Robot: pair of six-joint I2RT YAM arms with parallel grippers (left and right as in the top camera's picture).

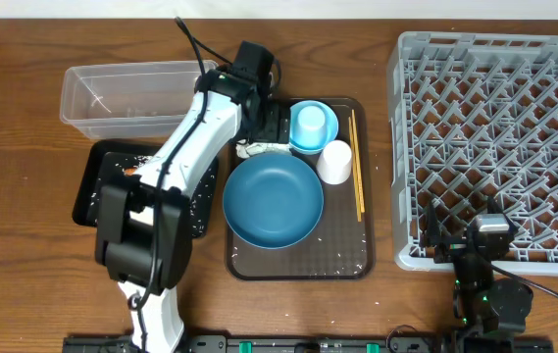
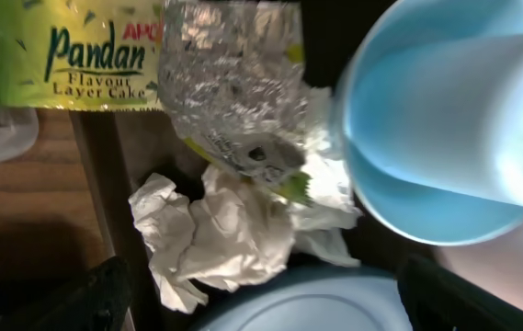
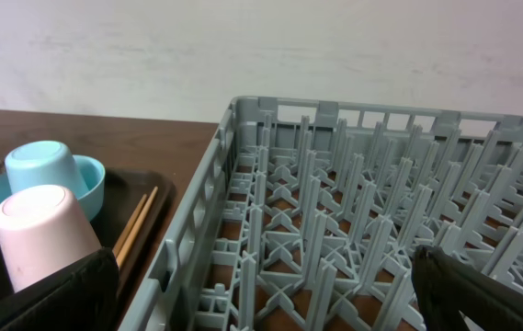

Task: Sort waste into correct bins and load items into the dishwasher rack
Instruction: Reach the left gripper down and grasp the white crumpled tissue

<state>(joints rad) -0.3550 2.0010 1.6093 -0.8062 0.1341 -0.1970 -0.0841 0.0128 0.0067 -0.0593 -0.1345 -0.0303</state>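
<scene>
My left gripper [image 2: 270,308] is open low over the brown tray's back left corner, its fingers [image 2: 96,299] just behind the blue dish. Below it lie the crumpled white tissue [image 2: 224,230] and the yellow-green wrapper [image 2: 86,55]. A light-blue cup [image 2: 482,110] stands upside down in the light-blue bowl [image 2: 408,207]. The white-pinkish cup [image 1: 334,162] and chopsticks [image 1: 356,162] lie to the right. My right gripper [image 3: 270,294] hangs open over the grey rack's [image 3: 335,230] near left corner, holding nothing.
The clear box [image 1: 122,93] sits at the back left. In front of it the black tray [image 1: 102,186] holds scattered rice grains [image 1: 197,211] and an orange bit [image 1: 129,169], partly under my left arm. More grains lie on the brown tray [image 1: 342,263].
</scene>
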